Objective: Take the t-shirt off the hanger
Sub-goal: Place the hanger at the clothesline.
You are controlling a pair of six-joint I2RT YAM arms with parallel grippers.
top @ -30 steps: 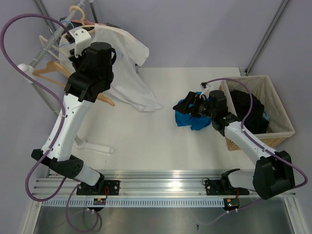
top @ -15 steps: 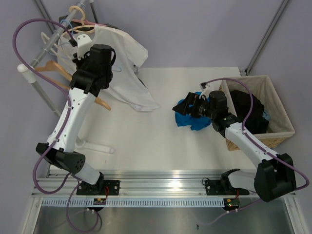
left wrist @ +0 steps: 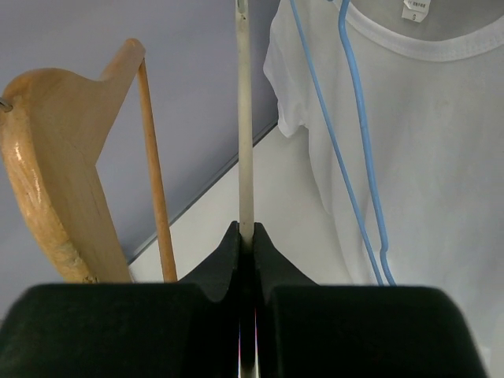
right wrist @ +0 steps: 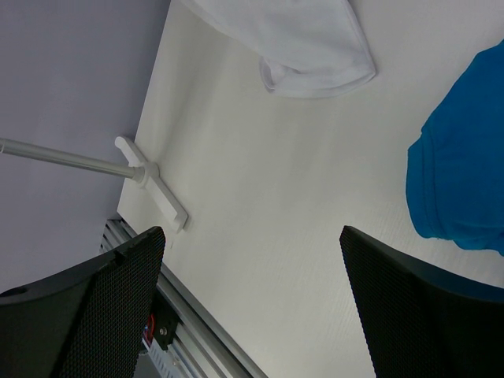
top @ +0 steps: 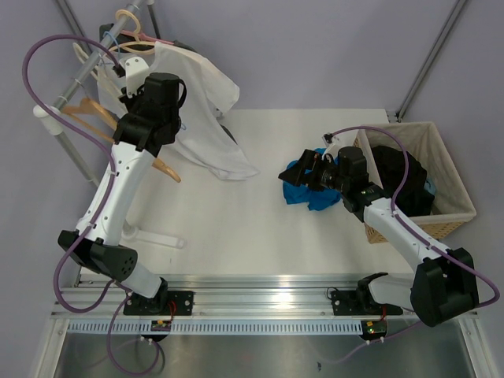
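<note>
Left gripper is clamped shut on a thin pale bar up at the rack, I'd guess to steady that end. I can't tell if the bar belongs to the shirt's hanger. White t-shirt hangs from the rack, blue wire hanger at its neck, not off yet. Wooden hanger is also on the rack. Right gripper is wide and empty, well away from the rack over a blue garment, so free to pull the shirt.

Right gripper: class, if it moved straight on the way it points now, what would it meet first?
Probably the bare table: the open right gripper aims at it, between the t-shirt and the blue cloth. Depth is unclear, so this is a guess.
</note>
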